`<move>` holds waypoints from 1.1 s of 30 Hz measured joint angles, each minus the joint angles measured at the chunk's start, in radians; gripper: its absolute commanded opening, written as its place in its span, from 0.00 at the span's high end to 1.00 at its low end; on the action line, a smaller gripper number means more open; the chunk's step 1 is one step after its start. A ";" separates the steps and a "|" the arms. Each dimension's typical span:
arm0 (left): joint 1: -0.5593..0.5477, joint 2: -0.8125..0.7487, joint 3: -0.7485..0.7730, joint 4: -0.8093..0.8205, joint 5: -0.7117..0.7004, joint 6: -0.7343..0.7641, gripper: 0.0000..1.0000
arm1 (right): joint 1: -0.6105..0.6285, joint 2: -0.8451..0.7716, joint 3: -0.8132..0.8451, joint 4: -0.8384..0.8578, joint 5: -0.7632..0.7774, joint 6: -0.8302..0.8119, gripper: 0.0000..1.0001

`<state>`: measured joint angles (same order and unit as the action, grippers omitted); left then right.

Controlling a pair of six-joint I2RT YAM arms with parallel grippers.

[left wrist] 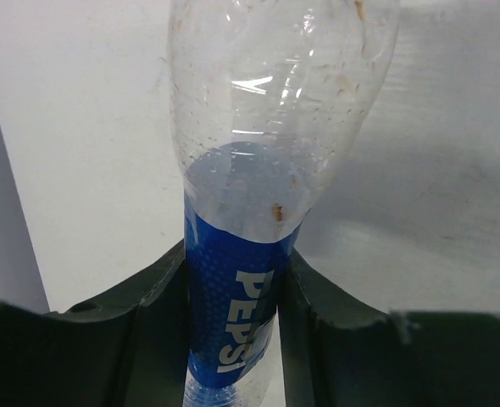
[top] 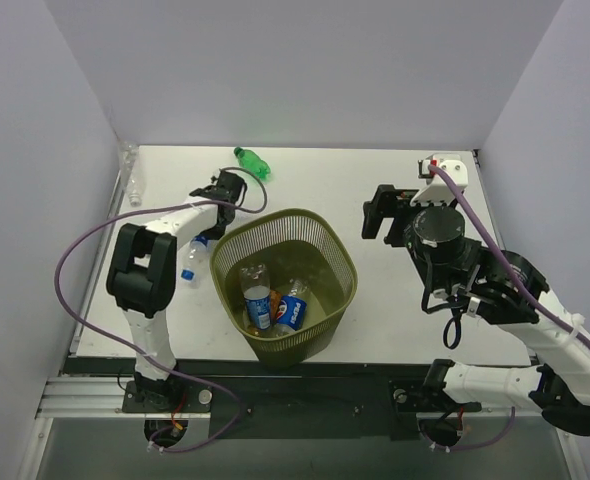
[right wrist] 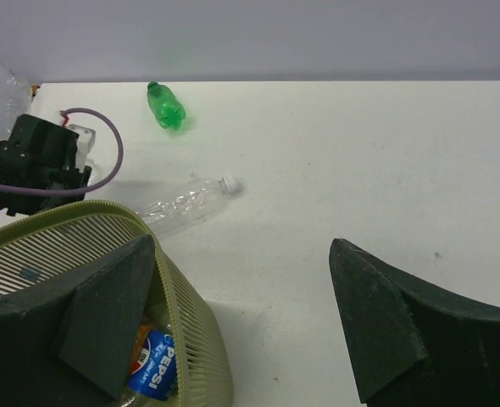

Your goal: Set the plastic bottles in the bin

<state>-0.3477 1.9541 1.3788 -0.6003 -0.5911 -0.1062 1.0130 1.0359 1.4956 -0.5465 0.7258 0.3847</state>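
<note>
Left arm (top: 175,218) stretching toward bin's (top: 285,213) 10 o'clock, left gripper (left wrist: 236,263) pinching Pepsi bottle (left wrist: 258,127) at its label. Right gripper (right wrist: 243,246) hanging at 3 o'clock, jaws wide.

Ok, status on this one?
Left gripper shut on Pepsi bottle; right gripper open, empty. Several bottles in bin; green bottle out on table. Nothing seen blocking path to bin.

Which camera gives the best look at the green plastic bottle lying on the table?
The right wrist view: the green plastic bottle lies whole and unobstructed on the white table, cap and body clear. The top external view shows it smaller, near the back wall. The left wrist view misses it entirely.
</note>
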 measured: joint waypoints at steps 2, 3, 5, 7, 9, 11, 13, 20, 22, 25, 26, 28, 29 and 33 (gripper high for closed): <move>0.018 -0.021 0.037 -0.056 -0.004 -0.035 0.62 | -0.012 0.000 0.000 0.000 0.000 0.003 0.22; 0.031 -0.041 0.076 -0.101 -0.006 -0.063 0.63 | -0.019 0.000 0.000 -0.001 0.000 0.004 0.22; 0.060 -0.097 0.118 -0.145 -0.006 -0.085 0.64 | -0.031 0.000 0.000 -0.001 -0.001 0.007 0.22; 0.085 -0.175 0.208 -0.202 -0.003 -0.105 0.64 | -0.044 0.000 0.000 -0.001 -0.001 0.008 0.22; 0.100 -0.267 0.297 -0.220 0.030 -0.111 0.64 | -0.058 0.000 -0.004 0.001 0.000 0.009 0.22; 0.101 -0.391 0.374 -0.210 0.109 -0.109 0.68 | -0.074 -0.005 -0.016 0.004 0.000 0.011 0.22; 0.093 -0.541 0.405 -0.170 0.222 -0.108 0.69 | -0.087 -0.009 -0.028 0.004 0.000 0.012 0.22; 0.074 -0.928 0.325 0.007 0.715 -0.177 0.70 | -0.111 -0.030 -0.053 0.005 0.000 0.019 0.22; 0.063 -0.974 0.257 0.077 0.853 -0.226 0.71 | -0.117 -0.034 -0.060 0.005 0.000 0.023 0.22; 0.037 -1.000 0.105 0.195 1.011 -0.321 0.71 | -0.119 -0.032 -0.063 0.004 -0.001 0.029 0.23; 0.030 -0.998 0.071 0.212 1.038 -0.343 0.71 | -0.122 -0.031 -0.063 0.004 -0.003 0.032 0.23; 0.006 -0.982 0.001 0.243 1.091 -0.391 0.71 | -0.122 -0.027 -0.063 0.005 -0.008 0.035 0.23; -0.003 -0.974 -0.017 0.248 1.104 -0.405 0.71 | -0.122 -0.025 -0.063 0.004 -0.010 0.037 0.23; -0.072 -0.948 -0.107 0.277 1.131 -0.449 0.10 | -0.122 -0.023 -0.069 0.004 -0.012 0.041 0.23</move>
<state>-0.4194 1.0058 1.2720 -0.3237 0.5404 -0.5556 0.8906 1.0134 1.4269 -0.5423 0.7136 0.4259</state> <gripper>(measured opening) 0.468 0.775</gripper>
